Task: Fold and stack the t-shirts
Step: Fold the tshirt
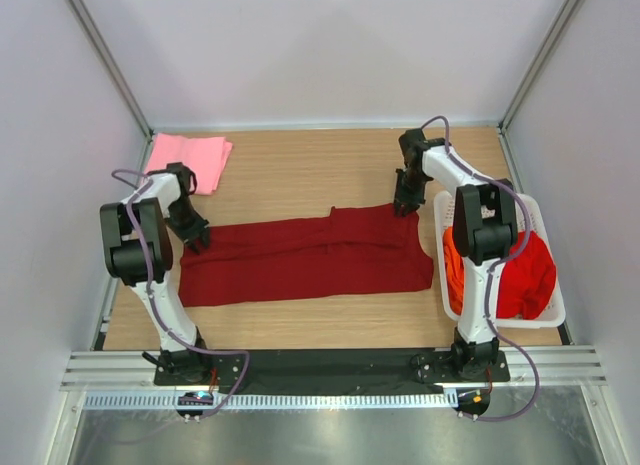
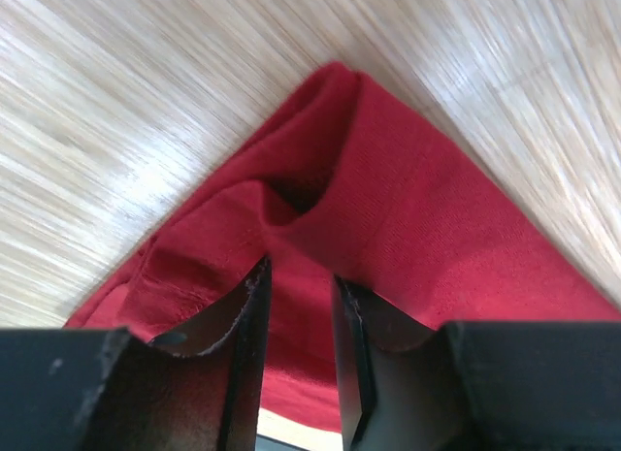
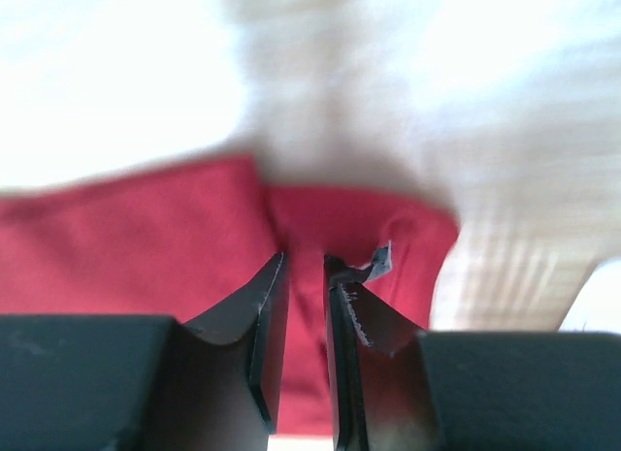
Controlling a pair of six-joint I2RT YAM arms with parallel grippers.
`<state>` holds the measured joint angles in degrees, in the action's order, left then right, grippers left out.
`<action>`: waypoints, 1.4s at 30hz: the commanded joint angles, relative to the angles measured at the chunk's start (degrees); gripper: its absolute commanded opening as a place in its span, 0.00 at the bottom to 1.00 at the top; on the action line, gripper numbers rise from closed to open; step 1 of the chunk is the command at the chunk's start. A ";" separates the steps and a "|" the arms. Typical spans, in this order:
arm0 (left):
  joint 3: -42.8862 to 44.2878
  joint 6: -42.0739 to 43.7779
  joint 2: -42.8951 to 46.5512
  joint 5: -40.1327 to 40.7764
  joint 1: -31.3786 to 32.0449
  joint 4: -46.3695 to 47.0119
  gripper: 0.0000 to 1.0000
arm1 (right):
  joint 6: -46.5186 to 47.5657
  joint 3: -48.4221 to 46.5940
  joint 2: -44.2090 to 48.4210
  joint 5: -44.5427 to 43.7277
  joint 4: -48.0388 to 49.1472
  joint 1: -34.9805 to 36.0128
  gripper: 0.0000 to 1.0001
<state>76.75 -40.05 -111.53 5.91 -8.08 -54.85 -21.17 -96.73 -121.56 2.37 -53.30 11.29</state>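
Container: white slotted plastic basket (image 1: 500,323) holding bright red t-shirt (image 1: 525,275), orange t-shirt (image 1: 453,270).
Grippers: left gripper (image 1: 197,243), right gripper (image 1: 402,209) each part open over dark red t-shirt (image 1: 300,260).

The light wooden surface (image 1: 300,170) in front of me carries three things. A dark red cloth t-shirt (image 1: 300,257) lies spread flat across its middle, left to right. A folded light pink cloth shirt (image 1: 190,157) sits in the far left corner. A white plastic slotted basket (image 1: 505,324) stands along the right edge, just beside the t-shirt's right end.

maroon t-shirt (image 1: 300,260) matt knit cloth; table (image 1: 300,175) smooth wood-grain; basket (image 1: 520,323) glossy wht plastic
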 commanded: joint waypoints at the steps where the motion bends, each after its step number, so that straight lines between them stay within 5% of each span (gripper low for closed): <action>1: 1.29 -0.99 -0.97 2.43 -1.50 -1.31 0.33 | -0.45 -4.25 -3.93 -7.36 2.41 0.14 0.28; 13: 6.92 1.99 2.09 6.92 -1.50 -2.89 0.52 | -0.45 -13.13 -9.23 -8.09 0.13 1.01 0.37; 24: -0.89 1.30 12.21 -2.13 3.59 0.97 0.47 | -3.44 -18.22 -3.77 -3.25 0.21 10.06 0.73; 29: -3.54 0.94 12.91 -4.94 5.26 2.73 0.44 | -4.41 -26.93 -9.57 -3.95 -1.99 15.07 0.74; 42: -9.43 2.88 17.74 -5.03 5.53 3.78 0.43 | -5.20 -28.16 -15.90 -3.86 3.38 19.21 0.55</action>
<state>67.81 -38.30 -96.40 1.74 -2.63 -52.31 -25.82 -122.65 -136.94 -0.93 -51.55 29.74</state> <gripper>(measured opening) 0.435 0.562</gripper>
